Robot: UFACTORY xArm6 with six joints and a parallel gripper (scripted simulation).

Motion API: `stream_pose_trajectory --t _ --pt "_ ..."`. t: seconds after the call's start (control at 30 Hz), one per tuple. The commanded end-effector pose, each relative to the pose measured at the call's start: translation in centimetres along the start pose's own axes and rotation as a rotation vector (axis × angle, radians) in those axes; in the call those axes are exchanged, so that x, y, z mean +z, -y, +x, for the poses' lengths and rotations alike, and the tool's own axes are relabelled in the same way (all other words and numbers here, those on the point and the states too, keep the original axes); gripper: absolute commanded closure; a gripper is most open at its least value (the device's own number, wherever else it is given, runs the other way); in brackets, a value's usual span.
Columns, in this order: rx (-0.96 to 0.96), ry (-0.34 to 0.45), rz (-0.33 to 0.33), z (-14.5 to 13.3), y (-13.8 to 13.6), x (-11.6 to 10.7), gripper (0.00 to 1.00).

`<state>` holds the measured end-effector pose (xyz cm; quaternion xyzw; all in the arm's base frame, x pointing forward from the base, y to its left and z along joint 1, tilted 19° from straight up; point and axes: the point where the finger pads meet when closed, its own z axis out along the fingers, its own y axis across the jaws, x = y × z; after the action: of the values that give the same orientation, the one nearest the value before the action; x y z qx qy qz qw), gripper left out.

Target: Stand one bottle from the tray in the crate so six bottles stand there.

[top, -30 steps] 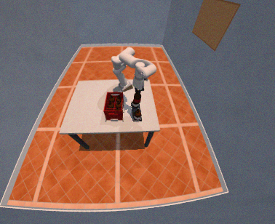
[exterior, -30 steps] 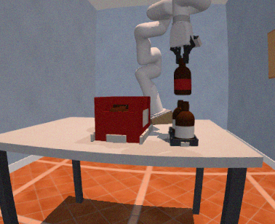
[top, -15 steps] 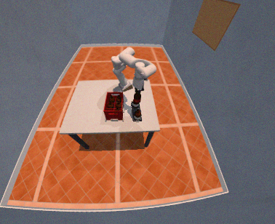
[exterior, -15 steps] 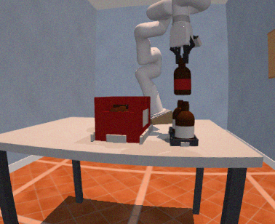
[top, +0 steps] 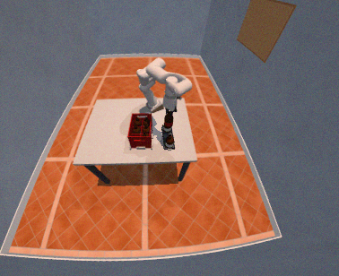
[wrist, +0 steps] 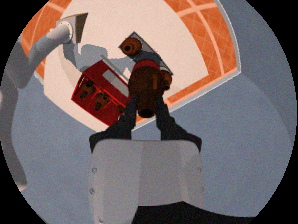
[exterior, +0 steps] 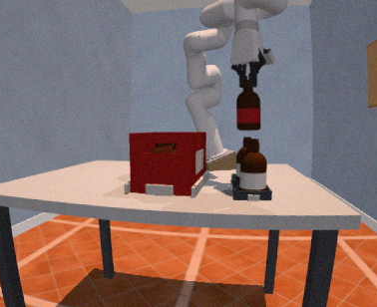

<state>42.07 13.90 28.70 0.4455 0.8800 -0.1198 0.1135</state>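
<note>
My gripper (exterior: 247,84) (wrist: 146,101) is shut on the neck of a brown bottle with a red label (exterior: 248,111) (wrist: 145,85). The bottle hangs upright in the air above the tray, clear of it. The dark tray (exterior: 238,195) lies level on the table and bears two upright brown bottles with white labels; the front one (exterior: 253,171) (top: 169,141) partly hides the rear one (exterior: 241,161). The red crate (top: 140,142) (exterior: 149,169) (wrist: 111,76) stands level to the left in the exterior view, with several brown bottles in its cells. Which cell is empty is hard to tell.
The crate's high walls rise beside the tray, with a narrow strip of table (exterior: 218,196) between them. Pale low brackets (exterior: 159,189) sit around the crate's foot. The arm's base stands behind, at the far table edge.
</note>
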Motion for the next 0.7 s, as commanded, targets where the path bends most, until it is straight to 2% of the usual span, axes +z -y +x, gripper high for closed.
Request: stream_pose_trajectory --t 0.0,0.67 --pt "0.001 0.001 -0.004 -0.3 0.2 -0.1 1.0" --pt "0.001 0.001 -0.004 -2.0 1.4 -0.1 1.0"
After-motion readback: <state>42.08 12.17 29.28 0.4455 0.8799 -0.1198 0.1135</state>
